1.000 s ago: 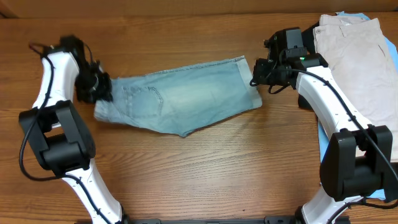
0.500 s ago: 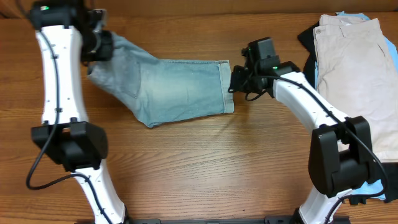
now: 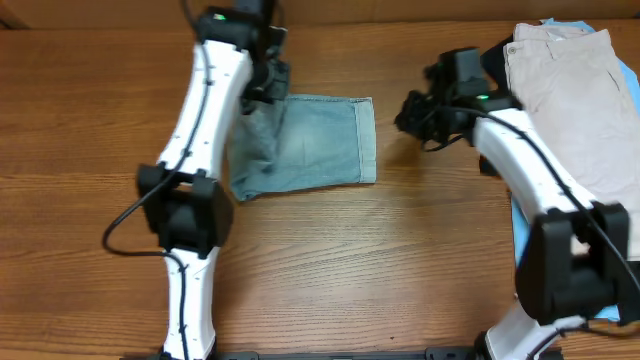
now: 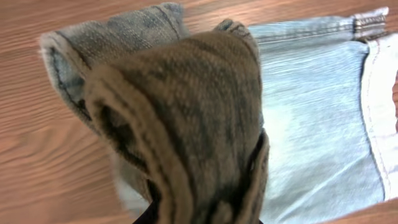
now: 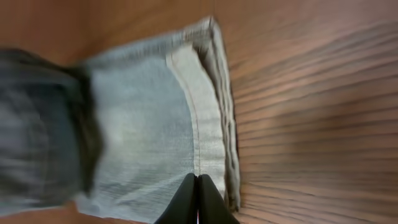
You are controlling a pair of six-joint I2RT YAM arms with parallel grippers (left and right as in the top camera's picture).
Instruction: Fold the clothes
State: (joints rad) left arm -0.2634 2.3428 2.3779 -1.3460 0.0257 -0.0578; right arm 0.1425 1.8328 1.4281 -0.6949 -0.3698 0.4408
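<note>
Left gripper (image 3: 268,90) just swung the waistband end of the denim shorts (image 3: 325,140) over the legs and is still clamped on the bunched cloth. The shorts sit mid-bench near the far edge. Right gripper (image 5: 196,191) has backed off the hem, fingers pinched together and empty. Looks like the fold's about half done.

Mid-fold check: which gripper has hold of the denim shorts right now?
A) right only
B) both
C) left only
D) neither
C: the left gripper holds up a bunched end of the denim shorts, while the right gripper sits apart from their hem, fingers together on nothing.
</note>
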